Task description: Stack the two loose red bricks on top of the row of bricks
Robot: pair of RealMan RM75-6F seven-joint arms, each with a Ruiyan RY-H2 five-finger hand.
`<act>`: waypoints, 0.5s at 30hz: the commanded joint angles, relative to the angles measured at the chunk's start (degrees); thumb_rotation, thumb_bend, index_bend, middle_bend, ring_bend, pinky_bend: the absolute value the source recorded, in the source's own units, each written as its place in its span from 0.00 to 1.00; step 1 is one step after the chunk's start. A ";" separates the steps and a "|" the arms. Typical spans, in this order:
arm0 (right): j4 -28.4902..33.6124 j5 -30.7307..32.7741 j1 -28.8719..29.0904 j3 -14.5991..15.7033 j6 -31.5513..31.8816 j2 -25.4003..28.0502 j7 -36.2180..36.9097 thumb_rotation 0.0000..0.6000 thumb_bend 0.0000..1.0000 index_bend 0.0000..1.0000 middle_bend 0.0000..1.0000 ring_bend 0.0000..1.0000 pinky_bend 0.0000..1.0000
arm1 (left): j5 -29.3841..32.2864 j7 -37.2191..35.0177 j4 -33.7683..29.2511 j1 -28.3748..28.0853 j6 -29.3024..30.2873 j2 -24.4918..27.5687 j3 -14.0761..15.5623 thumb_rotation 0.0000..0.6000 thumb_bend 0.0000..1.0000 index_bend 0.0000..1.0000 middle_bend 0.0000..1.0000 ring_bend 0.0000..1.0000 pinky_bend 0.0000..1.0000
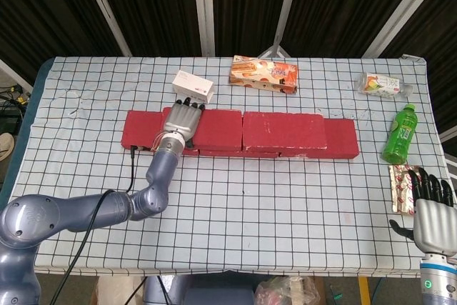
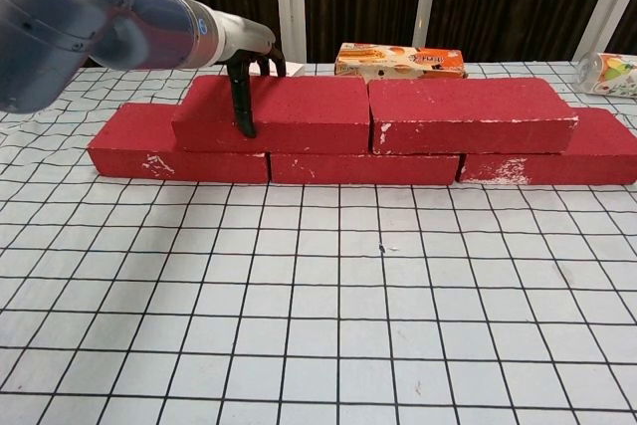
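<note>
A row of red bricks [image 1: 139,128] [image 2: 149,151] lies across the middle of the table. Two more red bricks sit on top of it, end to end. My left hand [image 1: 180,121] [image 2: 249,62] grips the left upper brick [image 1: 218,128] [image 2: 299,111] near its left end, with the thumb down its front face and the fingers over its back edge. The right upper brick [image 1: 283,130] [image 2: 468,111] touches it on the right. My right hand [image 1: 432,205] hangs at the table's near right corner, fingers apart and holding nothing, far from the bricks.
A white box [image 1: 193,86] sits just behind my left hand. A snack box [image 1: 263,74] [image 2: 400,60] stands at the back centre. On the right are a lying clear bottle [image 1: 384,85], a lying green bottle [image 1: 398,133] and a flat packet [image 1: 403,189].
</note>
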State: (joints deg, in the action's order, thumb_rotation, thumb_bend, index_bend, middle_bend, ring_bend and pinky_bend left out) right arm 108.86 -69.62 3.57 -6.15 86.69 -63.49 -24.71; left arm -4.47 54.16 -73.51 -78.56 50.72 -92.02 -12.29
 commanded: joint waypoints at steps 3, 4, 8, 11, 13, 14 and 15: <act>0.02 0.08 0.02 0.00 -0.07 0.01 0.02 1.00 0.15 0.00 0.00 0.00 0.00 | 0.20 0.41 0.11 -0.06 0.24 -0.27 -0.07 1.00 0.00 0.16 0.14 0.07 0.14; 0.01 0.09 0.02 -0.01 -0.06 0.02 0.00 1.00 0.15 0.00 0.00 0.00 0.00 | 0.38 0.51 0.15 -0.07 0.27 -0.34 -0.13 1.00 0.00 0.16 0.13 0.07 0.14; 0.05 0.18 0.00 -0.06 0.00 0.03 -0.06 1.00 0.15 0.00 0.00 0.00 0.00 | 0.53 0.62 0.31 -0.11 0.40 -0.56 -0.37 1.00 0.00 0.15 0.12 0.07 0.14; 0.04 0.14 -0.01 0.00 -0.01 0.02 -0.08 1.00 0.15 0.00 0.00 0.00 0.00 | 0.79 0.76 0.37 -0.08 0.57 -0.73 -0.58 1.00 0.00 0.14 0.12 0.07 0.14; 0.06 0.12 -0.02 0.00 0.03 0.00 -0.12 1.00 0.15 0.00 0.00 0.00 0.00 | 1.01 1.01 0.37 -0.11 0.67 -0.79 -0.65 1.00 0.00 0.14 0.11 0.06 0.13; 0.05 0.11 -0.02 0.02 0.02 0.00 -0.16 1.00 0.15 0.00 0.00 0.00 0.00 | 1.07 1.09 0.39 -0.12 0.70 -0.80 -0.68 1.00 0.00 0.13 0.11 0.06 0.13; 0.05 0.12 -0.02 0.04 0.02 -0.02 -0.18 1.00 0.15 0.00 0.00 0.00 0.00 | 1.19 1.23 0.40 -0.14 0.75 -0.83 -0.72 1.00 0.00 0.13 0.11 0.06 0.13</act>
State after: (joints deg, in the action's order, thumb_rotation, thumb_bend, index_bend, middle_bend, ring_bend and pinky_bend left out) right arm 108.91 -69.50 3.55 -6.11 86.70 -63.52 -24.89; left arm -3.32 55.36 -73.12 -78.69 51.44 -92.83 -12.99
